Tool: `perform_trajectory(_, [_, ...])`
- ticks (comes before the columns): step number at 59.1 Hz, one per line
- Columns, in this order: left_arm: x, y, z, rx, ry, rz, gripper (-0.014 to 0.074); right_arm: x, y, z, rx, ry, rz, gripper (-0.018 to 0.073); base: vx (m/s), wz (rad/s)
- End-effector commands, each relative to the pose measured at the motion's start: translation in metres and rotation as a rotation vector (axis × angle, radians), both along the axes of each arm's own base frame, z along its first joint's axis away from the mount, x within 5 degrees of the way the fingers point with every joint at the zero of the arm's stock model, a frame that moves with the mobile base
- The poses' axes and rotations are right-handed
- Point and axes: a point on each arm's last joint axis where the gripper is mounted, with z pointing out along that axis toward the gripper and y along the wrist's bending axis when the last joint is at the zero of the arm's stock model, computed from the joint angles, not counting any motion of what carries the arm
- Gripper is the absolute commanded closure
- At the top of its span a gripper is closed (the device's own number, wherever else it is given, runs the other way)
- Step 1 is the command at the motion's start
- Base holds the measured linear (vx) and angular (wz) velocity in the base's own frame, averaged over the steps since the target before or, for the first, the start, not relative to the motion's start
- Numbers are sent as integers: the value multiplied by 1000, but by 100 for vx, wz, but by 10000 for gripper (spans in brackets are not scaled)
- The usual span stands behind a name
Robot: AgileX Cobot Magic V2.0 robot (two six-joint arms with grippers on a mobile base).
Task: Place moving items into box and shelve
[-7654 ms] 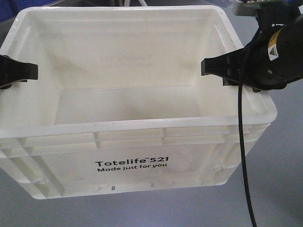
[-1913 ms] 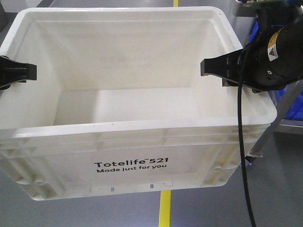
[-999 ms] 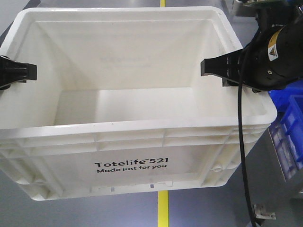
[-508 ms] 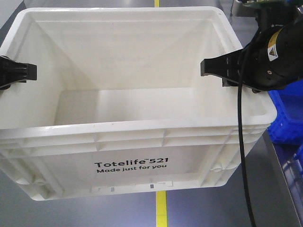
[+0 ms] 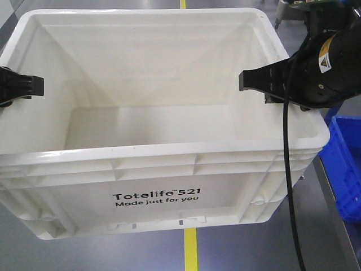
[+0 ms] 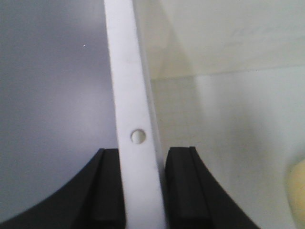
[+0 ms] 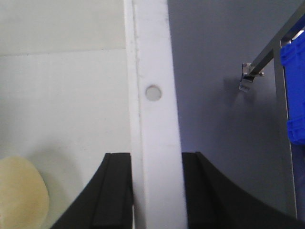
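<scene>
At left wall of the 1 large white plastic rectangular crate [image 5: 169,169], left end effector [image 6: 143,157] is clamped on the rim. Right end effector [image 7: 157,162] clamps right wall, w/ crate hanging over floor [image 5: 237,248]. Inside, on its bottom: 1 pale yellow rounded item [image 7: 21,191]; no brownish one seen. Risk: thin rims slip out, or crate's right corner clips the 1 blue plastic bin [image 5: 347,164].
</scene>
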Motion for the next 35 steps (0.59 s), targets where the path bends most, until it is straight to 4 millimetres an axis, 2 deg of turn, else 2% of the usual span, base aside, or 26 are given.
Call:
perform_trajectory(1, [-2,2,30,-2,-211,-43,428,1,-12,27,-40,-163,0,449,44,-6])
perform_trajectory(35, [-2,2,30,-2,-211,-43,428,1,-12,27,-40,-162,0,449,43,-6])
